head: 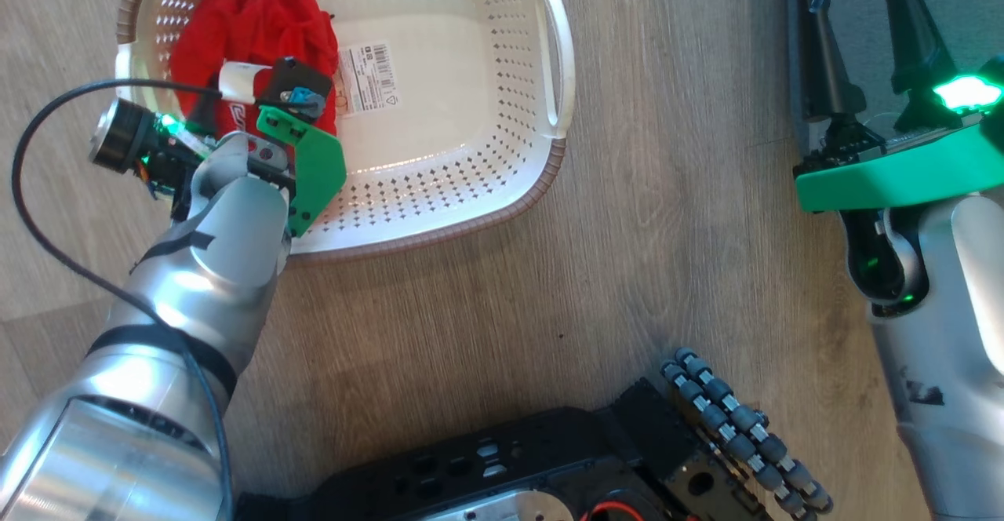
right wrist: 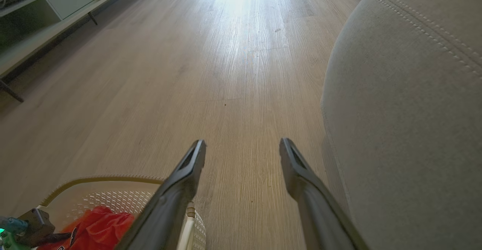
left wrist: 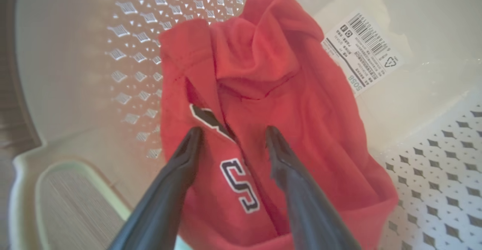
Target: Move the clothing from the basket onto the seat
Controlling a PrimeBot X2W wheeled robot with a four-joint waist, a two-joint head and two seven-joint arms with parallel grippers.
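The clothing (head: pixel 259 27) lies bunched in the basket's (head: pixel 471 152) left end, directly ahead of the left gripper (left wrist: pixel 234 131), fingers spread and empty astride its lettered fold; the right gripper (right wrist: pixel 243 144), also spread and empty, hangs beside the seat (right wrist: pixel 406 110).

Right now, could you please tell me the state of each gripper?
Left gripper: open, jaws apart over the clothing in the basket, gripping nothing.
Right gripper: open, empty, above the floor beside the seat.
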